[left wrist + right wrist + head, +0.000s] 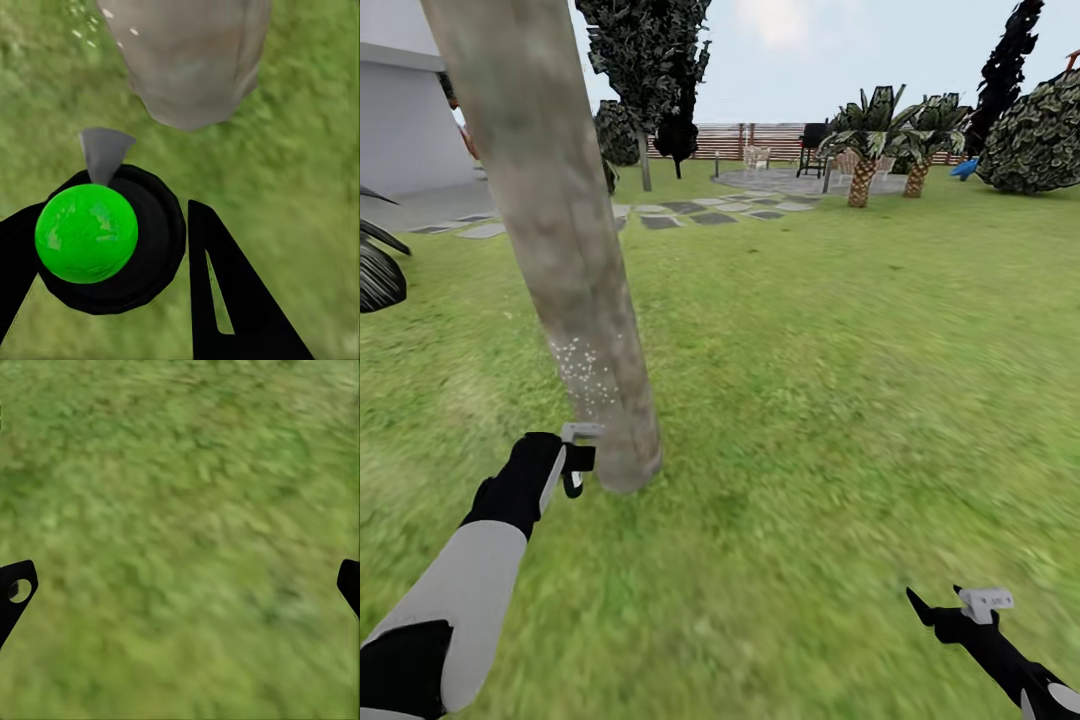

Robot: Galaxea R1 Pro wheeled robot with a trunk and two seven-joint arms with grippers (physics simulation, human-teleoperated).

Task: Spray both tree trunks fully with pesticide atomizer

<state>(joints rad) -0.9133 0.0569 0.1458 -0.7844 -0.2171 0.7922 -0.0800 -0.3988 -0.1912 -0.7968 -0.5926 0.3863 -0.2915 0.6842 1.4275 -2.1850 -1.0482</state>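
1. Gripping the pesticide atomizer [112, 240] in my left gripper [575, 462], I have its dark round body pinched between my fingers [225, 292]. In the left wrist view I look down on its top, where a green ball sits, and a pale grey nozzle tip sticks out from the body toward the tree trunk [191, 60].
2. The bottle's long axis seems to run along my fingers, roughly away from the wrist camera, so I see it end-on. The nozzle points sideways from that axis, at the base of the trunk.
3. From the head view the nozzle sits just beside the trunk [560, 250] near where it meets the grass [810, 400]. A patch of pale speckles marks the bark just above my hand, which I take to be spray already landed.
4. To do this step well, I judge I should keep the nozzle square to the bark, hold the grip firm so the bottle does not twist, and sweep upward and around, since most of the trunk above the speckles looks bare.
5. My right gripper [960, 610] hangs low over the grass, well apart from the trunk, its fingers spread and holding nothing.
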